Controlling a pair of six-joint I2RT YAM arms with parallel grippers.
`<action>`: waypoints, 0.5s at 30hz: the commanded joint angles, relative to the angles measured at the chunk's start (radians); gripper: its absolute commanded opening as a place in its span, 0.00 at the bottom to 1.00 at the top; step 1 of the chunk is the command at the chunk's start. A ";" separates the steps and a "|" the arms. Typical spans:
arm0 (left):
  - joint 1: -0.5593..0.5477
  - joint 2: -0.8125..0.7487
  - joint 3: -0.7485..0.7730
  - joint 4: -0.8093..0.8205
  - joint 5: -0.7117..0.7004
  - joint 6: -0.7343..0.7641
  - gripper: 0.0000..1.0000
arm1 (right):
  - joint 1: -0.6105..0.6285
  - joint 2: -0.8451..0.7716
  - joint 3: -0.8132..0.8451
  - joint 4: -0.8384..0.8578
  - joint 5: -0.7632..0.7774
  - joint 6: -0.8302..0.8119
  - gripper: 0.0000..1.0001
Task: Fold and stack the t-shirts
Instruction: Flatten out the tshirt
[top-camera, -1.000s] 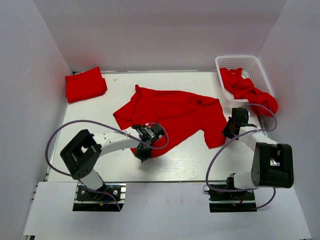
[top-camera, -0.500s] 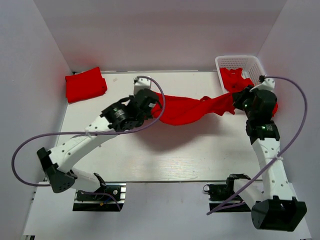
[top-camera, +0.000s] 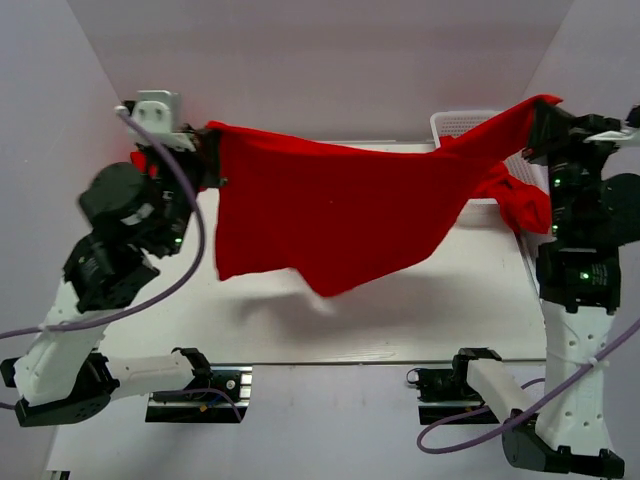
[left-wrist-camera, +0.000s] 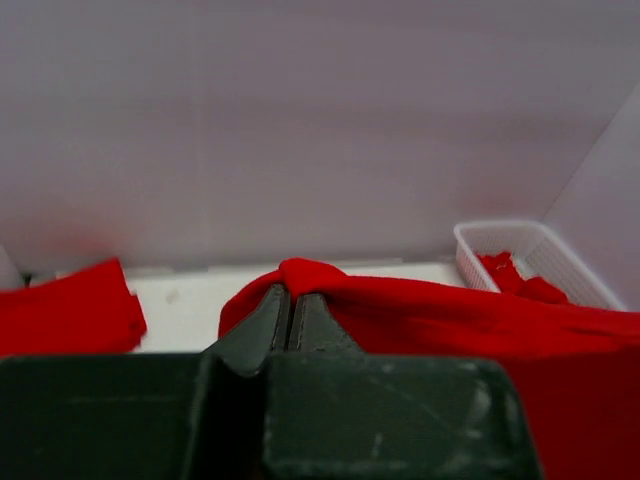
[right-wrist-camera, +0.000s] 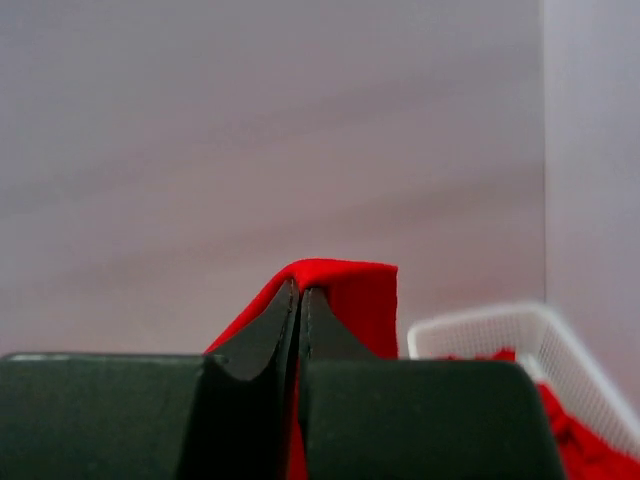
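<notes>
A white desk (top-camera: 420, 320) stands boxed in by plain pale walls: a back wall (top-camera: 320, 60), a left wall (top-camera: 45, 110) and a right wall (top-camera: 600, 60). The light is soft and even. A faint shadow (top-camera: 270, 300) lies on the desk.

White basket (top-camera: 452, 124) — far-rt table (top-camera: 450, 300) corner

Left arm (top-camera: 115, 225), right arm (top-camera: 582, 215) raised high, wide apart (jaws pinched closed).

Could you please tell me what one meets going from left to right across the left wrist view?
folded red t-shirt → left gripper, shut on the held t-shirt → white lattice basket with crumpled red t-shirts inside
</notes>
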 joint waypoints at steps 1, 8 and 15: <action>0.004 -0.002 0.083 0.043 0.111 0.171 0.00 | -0.002 -0.018 0.154 0.063 0.036 -0.072 0.00; 0.004 -0.065 0.273 -0.023 0.303 0.191 0.00 | -0.001 -0.040 0.344 0.012 0.036 -0.141 0.00; 0.004 -0.109 0.434 -0.087 0.592 0.203 0.00 | -0.001 -0.107 0.462 -0.008 0.064 -0.209 0.00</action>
